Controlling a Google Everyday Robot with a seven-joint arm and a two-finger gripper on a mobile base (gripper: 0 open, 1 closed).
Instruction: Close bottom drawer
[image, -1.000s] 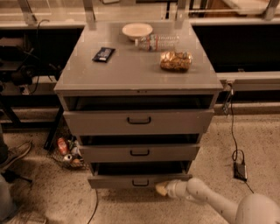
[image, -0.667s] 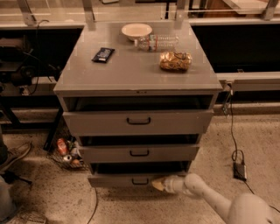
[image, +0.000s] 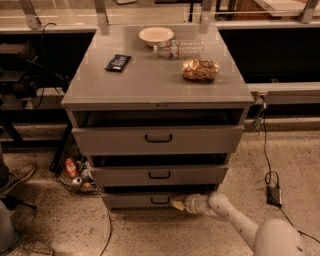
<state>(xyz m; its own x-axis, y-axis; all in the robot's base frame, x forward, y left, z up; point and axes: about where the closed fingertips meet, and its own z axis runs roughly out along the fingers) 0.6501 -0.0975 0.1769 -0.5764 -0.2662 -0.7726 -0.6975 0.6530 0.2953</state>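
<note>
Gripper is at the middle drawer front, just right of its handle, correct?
Not quite. The camera view shows the gripper at the bottom drawer front, just right of its handle.

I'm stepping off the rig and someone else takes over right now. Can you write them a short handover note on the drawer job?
Tool: low at the foot of the cabinet, with its tip at the front of the bottom drawer, seemingly touching it just right of the dark loop handle.
Bottom drawer: partly out, with a dark gap showing above its front. The middle drawer and top drawer also stand partly out.
Done: the tool is in place on the drawer front.
Left: probably push straight in until the front sits flush, then back the arm away.
</note>
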